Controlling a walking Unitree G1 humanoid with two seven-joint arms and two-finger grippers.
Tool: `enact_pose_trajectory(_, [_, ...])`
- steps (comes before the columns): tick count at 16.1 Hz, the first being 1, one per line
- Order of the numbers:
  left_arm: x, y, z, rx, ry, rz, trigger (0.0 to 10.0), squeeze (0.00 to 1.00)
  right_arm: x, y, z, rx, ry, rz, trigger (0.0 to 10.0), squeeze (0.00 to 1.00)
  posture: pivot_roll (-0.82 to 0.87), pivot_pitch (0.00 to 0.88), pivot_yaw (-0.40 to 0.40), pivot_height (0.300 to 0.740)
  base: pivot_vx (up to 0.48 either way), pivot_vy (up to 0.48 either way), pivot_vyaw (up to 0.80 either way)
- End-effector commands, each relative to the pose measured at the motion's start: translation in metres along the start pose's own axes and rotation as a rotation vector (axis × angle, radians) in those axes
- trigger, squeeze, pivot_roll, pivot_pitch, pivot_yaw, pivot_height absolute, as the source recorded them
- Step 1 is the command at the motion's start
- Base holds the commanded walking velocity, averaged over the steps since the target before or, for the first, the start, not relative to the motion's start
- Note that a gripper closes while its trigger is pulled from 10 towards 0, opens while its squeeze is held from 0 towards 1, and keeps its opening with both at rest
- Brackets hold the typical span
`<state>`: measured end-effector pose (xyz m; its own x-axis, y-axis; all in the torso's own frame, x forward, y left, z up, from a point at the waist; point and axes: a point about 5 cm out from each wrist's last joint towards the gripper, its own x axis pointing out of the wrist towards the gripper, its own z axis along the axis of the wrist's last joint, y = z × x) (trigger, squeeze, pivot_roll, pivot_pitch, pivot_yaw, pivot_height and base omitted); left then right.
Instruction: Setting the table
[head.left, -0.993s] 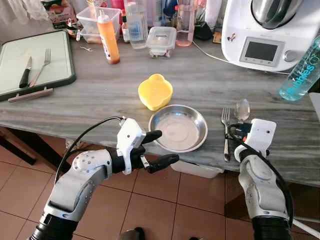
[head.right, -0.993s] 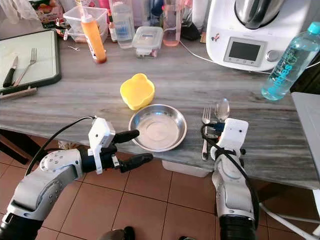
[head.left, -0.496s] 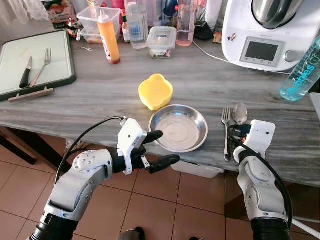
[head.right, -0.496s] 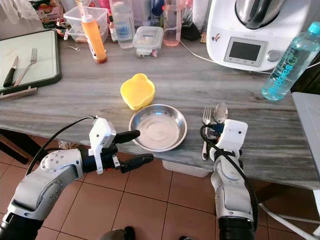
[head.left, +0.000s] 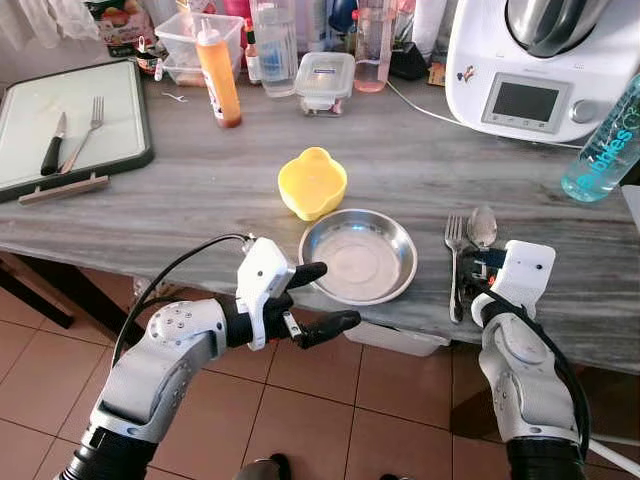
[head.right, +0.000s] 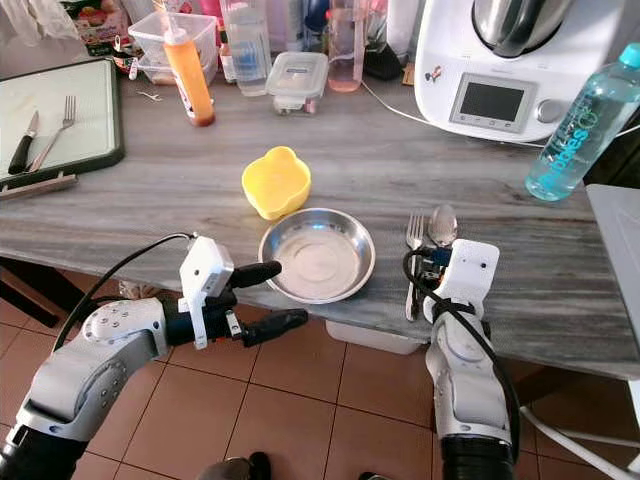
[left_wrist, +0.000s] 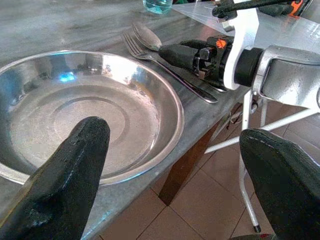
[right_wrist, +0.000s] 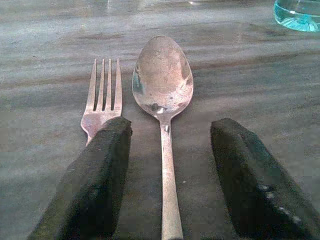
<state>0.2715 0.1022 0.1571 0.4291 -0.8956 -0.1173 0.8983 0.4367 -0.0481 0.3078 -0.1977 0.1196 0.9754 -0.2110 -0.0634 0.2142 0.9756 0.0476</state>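
A grey table (head.left: 200, 190) with a steel plate (head.left: 358, 256) at its near edge; a yellow bowl (head.left: 312, 183) touches its far rim, it seems; one fork (head.left: 453, 262) and one spoon (head.left: 481, 228) lie side by side right of the plate. The left gripper (head.left: 320, 298), jaws open, hovers off the table edge, unchanged; the right gripper (right_wrist: 167, 175), jaws open, straddles the spoon handle, barely shifted. A second fork (head.left: 88, 122) and one knife (head.left: 52, 145) lie on a tray (head.left: 120, 160) far left.

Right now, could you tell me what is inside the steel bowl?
The steel bowl holds nothing over the part that shows, just bare metal. In the left wrist view, a left claw finger covers a patch of its near rim and floor.
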Motion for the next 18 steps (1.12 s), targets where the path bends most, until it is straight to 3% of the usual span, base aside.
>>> enact_pose_trajectory(1, [0.000, -0.002, 0.002, 0.017, 0.005, -0.014, 10.0, 0.00, -0.006, -0.001, -0.013, -0.017, 0.060, -0.002, 10.0, 1.00, 0.22, 0.180, 0.046, 0.740, 0.000, 0.000, 0.00])
enact_pose_trajectory(5, [0.002, -0.002, 0.003, 0.014, 0.006, -0.014, 10.0, 0.00, -0.010, 0.006, -0.009, -0.054, 0.026, 0.033, 10.0, 1.00, 0.22, 0.178, 0.046, 0.740, 0.000, 0.000, 0.00])
enact_pose_trajectory(12, [0.003, 0.001, 0.002, 0.012, 0.004, -0.012, 10.0, 0.00, -0.011, 0.004, -0.001, -0.109, -0.026, 0.020, 10.0, 1.00, 0.22, 0.170, 0.047, 0.740, 0.000, 0.000, 0.00])
enact_pose_trajectory(18, [0.004, 0.001, 0.003, 0.015, -0.004, -0.006, 10.0, 0.00, -0.008, 0.006, 0.017, -0.155, -0.134, 0.002, 10.0, 1.00, 0.23, 0.164, 0.051, 0.740, 0.000, 0.000, 0.00])
